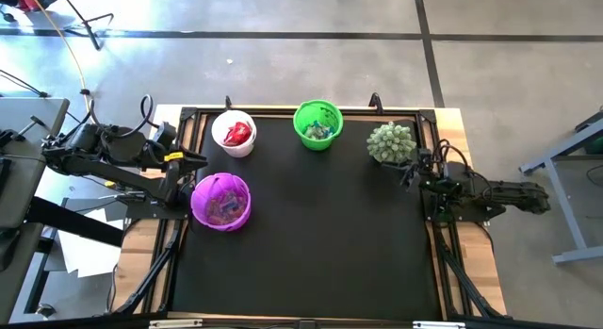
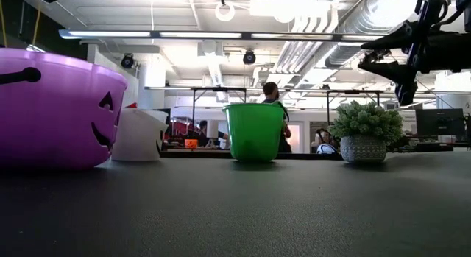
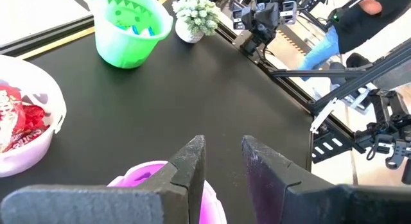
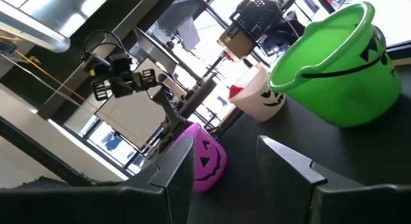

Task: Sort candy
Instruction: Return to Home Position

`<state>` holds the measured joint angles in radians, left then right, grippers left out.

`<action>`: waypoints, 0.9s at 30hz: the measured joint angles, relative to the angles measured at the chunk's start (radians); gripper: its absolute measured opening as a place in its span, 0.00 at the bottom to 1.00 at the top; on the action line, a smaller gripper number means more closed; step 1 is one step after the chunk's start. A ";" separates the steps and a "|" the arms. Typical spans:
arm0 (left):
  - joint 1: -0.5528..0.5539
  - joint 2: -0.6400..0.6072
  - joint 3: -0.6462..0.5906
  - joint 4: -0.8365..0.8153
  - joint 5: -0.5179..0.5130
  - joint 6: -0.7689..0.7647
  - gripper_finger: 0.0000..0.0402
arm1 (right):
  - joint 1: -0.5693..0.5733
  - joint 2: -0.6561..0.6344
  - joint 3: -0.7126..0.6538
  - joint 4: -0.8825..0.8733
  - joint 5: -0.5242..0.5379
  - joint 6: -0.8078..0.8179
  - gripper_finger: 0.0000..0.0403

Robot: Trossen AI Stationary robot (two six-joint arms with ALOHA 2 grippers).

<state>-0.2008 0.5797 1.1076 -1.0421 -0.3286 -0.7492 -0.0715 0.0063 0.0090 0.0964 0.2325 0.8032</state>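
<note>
— Between the left fingers (image 3: 189, 163), what shows?

— Nothing. They stand a narrow gap apart and hold no sweet. They hang well above and to the outer side of the violet pumpkin-face bucket (image 2: 51, 113), at the left edge of the black tabletop (image 1: 311, 235).

— And the right fingers (image 4: 176, 166)?

— Parted a little wider, also with nothing between them. They sit raised above the tabletop's right edge, just beside the small potted plant (image 2: 364, 135), pointing across toward the buckets.

— Where is the candy?

— In the buckets. Red candy (image 1: 237, 134) is heaped in the white bucket (image 2: 140, 135) at the back left. The green bucket (image 2: 254, 132), at the back middle, holds bluish-white pieces (image 1: 318, 131). The violet one, nearer the front and just beside the left arm, holds a mix of small coloured pieces (image 1: 224, 208).

— How do the buckets stand?

— All three upright. The white and green are near each other along the back, with the plant further right on the same line.

— Anyone around?

— A person (image 2: 272, 91) stands in the room behind the green bucket.
</note>
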 joint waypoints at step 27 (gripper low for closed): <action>-0.020 -0.073 -0.425 0.425 0.119 0.414 0.22 | 0.000 0.000 0.000 -0.004 0.000 0.000 0.40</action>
<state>-0.2211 0.5063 0.6830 -0.6168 -0.2092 -0.3355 -0.0715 0.0063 0.0090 0.0921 0.2325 0.8032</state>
